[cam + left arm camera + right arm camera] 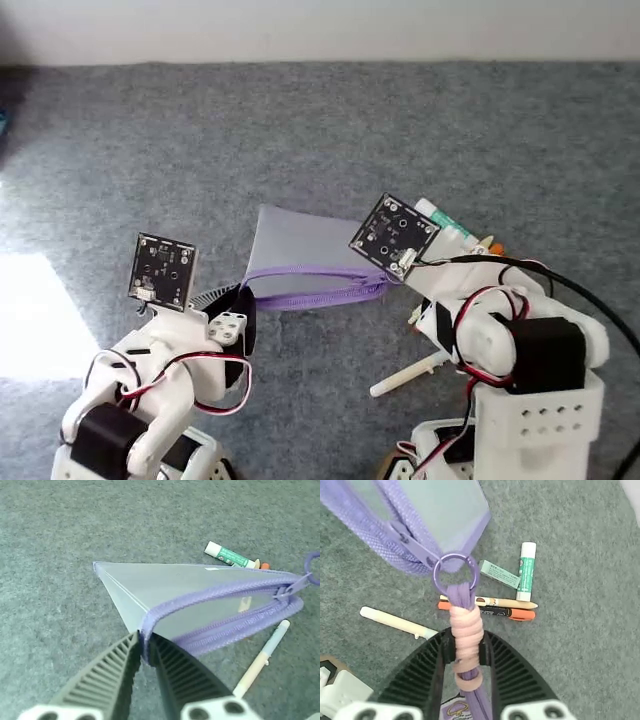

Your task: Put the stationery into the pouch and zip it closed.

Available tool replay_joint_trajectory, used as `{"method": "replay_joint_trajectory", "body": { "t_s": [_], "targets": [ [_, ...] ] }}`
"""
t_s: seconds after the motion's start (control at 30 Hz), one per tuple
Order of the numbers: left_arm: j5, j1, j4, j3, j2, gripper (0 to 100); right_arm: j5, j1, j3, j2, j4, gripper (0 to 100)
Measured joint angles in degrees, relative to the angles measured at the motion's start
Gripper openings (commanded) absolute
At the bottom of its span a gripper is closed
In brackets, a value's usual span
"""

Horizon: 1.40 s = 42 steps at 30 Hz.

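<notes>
This looks like a robotics test bench: a grey felt-like mat (pixel 300 130) covers the table, and on the near side of the purple pouch (pixel 300 240) stand two white plastic arms (pixel 530 400) with bare red and black wires (pixel 478 298) and exposed camera boards (pixel 162 270). Beyond the pouch the mat ends at a plain pale wall (pixel 320 30).

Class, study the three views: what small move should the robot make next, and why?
Probably the right gripper should release the pull strap and go for the white pen. The pouch, pinched by the left gripper, gapes open, while that pen and the glue stick lie outside it.
</notes>
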Motion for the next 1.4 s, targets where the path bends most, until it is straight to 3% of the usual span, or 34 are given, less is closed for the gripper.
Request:
{"method": "replay_joint_trajectory", "body": {
  "t_s": [0.2, 0.43, 0.53, 0.67, 0.77, 0.97, 1.13, 1.4],
  "targets": [
    [-0.2, 0.7, -0.5, 3.3, -0.6, 20, 0.0, 0.2, 0.0, 0.0, 0.0, 0.9],
    [-0.3, 0.7, -9.1, 9.8, -0.6, 20, 0.0, 0.2, 0.0, 0.0, 0.0, 0.9],
    [-0.3, 0.7, -12.8, 13.3, -0.4, 16, 0.0, 0.2, 0.0, 0.0, 0.0, 0.9],
    [-0.3, 0.7, -16.6, 15.5, 0.0, 1, 0.0, 0.2, 0.0, 0.0, 0.0, 0.9],
    [-0.6, 0.5, -17.8, 15.6, 0.0, 1, 0.0, 0.2, 0.0, 0.0, 0.0, 0.9],
    [-2.4, 0.6, -13.2, 11.7, 0.1, 1, 0.0, 0.2, -0.1, -0.1, 0.0, 2.8],
    [-2.1, 0.6, -6.2, 7.8, 0.1, 1, -2.3, 0.1, -4.0, -0.1, 0.0, 27.1],
    [-2.3, -0.7, -2.2, 6.9, -0.3, 1, -7.8, 10.7, -9.1, -1.1, 0.0, 22.3]
  ]
}}
